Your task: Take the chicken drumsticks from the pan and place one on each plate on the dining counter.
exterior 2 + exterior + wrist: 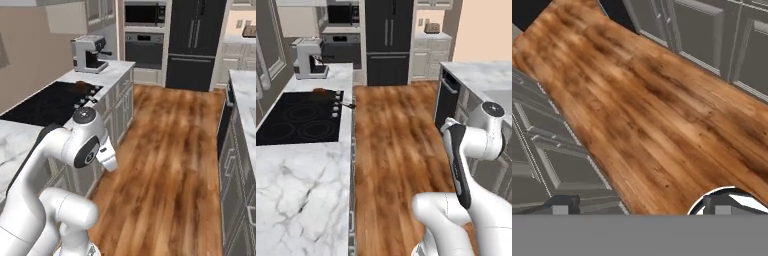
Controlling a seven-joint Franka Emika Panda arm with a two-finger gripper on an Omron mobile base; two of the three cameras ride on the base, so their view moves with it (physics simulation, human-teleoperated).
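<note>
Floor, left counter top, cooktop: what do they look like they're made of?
Floor: wood planks by the look, warm brown with grain streaks and board seams, semi-matte.
Counter top: looks like white marble, polished, with grey veins.
Cooktop: likely black glass, flat and smooth, with faint burner rings and a row of small pale knobs along its right edge.

Wood plank floor [391, 145] between grey cabinets [117, 107]; black fridge [388, 42] at the far wall; beige walls [483, 30].
</note>
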